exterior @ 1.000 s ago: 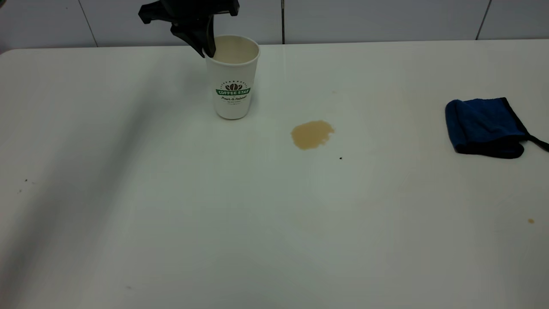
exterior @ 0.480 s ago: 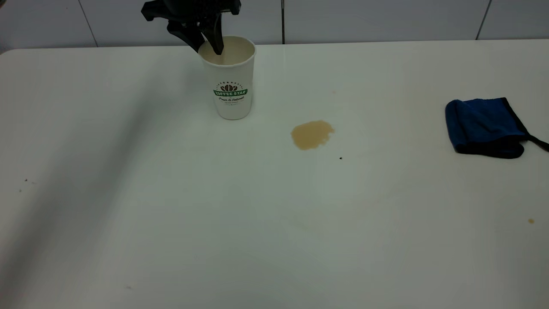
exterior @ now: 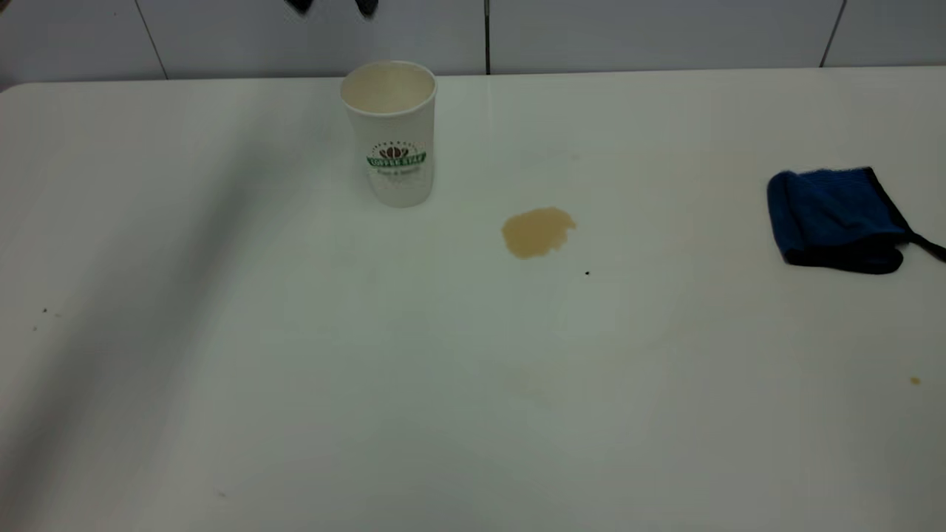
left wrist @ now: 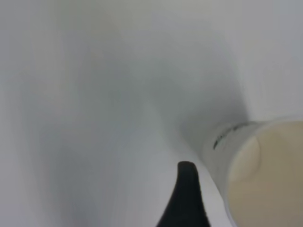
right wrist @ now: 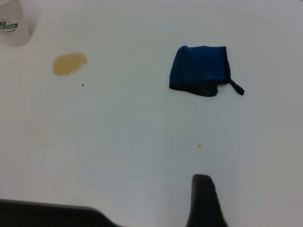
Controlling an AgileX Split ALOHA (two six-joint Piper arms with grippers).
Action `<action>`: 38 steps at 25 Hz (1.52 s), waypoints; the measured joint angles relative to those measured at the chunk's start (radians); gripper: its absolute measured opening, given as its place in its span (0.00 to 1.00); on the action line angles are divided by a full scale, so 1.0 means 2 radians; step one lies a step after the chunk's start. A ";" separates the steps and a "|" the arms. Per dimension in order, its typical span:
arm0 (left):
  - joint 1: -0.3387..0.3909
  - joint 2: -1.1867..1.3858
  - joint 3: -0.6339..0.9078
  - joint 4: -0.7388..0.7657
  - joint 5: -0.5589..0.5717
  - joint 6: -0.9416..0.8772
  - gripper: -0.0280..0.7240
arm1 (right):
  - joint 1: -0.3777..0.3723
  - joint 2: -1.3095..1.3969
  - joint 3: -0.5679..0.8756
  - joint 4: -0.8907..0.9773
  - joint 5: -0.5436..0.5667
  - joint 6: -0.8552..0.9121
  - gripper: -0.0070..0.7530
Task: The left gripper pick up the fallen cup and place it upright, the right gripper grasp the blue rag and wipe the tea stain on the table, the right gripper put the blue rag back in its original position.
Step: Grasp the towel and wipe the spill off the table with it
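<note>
Here, on the left of the exterior view, you have only the large smooth white tabletop (exterior: 222, 369), with its rounded corner at the upper left and a few faint specks near the left edge.

At the very top edge, left of centre, your left gripper (exterior: 332, 6) shows as two short black tips. They stand spread apart with nothing between them, clear above the cup and not touching it. In the left wrist view one black fingertip (left wrist: 187, 189) sits just beside the cup's rim, apart from it.

Directly below those tips, the tall white paper cup with the green banner logo (exterior: 390, 140) stands upright on the table in the upper centre-left, with its cream inside facing up.

To the lower right of the cup, near the middle of the frame and apart from it, lies the light brown irregular tea stain (exterior: 537, 232). A tiny black dot (exterior: 587, 273) lies just to the lower right of the stain.

Far right, mid-height, the small folded dark blue rag with black edging (exterior: 831, 218) rests flat on the table, and its black loop tab trails toward the right edge. A tiny brown speck (exterior: 915, 380) sits below it, well apart.

Your right gripper (right wrist: 203, 203) appears only in the right wrist view, well apart from the rag and high above the table. You can tell there that it is spread open.
</note>
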 joint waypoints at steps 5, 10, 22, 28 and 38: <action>0.002 -0.012 -0.056 0.031 0.000 0.000 0.75 | 0.000 0.000 0.000 0.000 0.000 0.000 0.73; 0.000 -0.055 -0.025 0.036 0.000 0.000 0.60 | 0.000 0.000 0.000 0.000 0.000 0.000 0.73; -0.003 -0.342 0.350 0.070 0.000 -0.003 0.35 | 0.000 0.000 0.000 0.000 0.000 0.000 0.73; -0.003 -0.466 0.554 0.066 0.000 -0.012 0.35 | 0.000 0.000 0.000 0.000 0.000 0.000 0.73; -0.001 -0.653 0.875 0.081 0.000 -0.070 0.35 | 0.000 0.000 0.000 0.000 0.000 0.000 0.73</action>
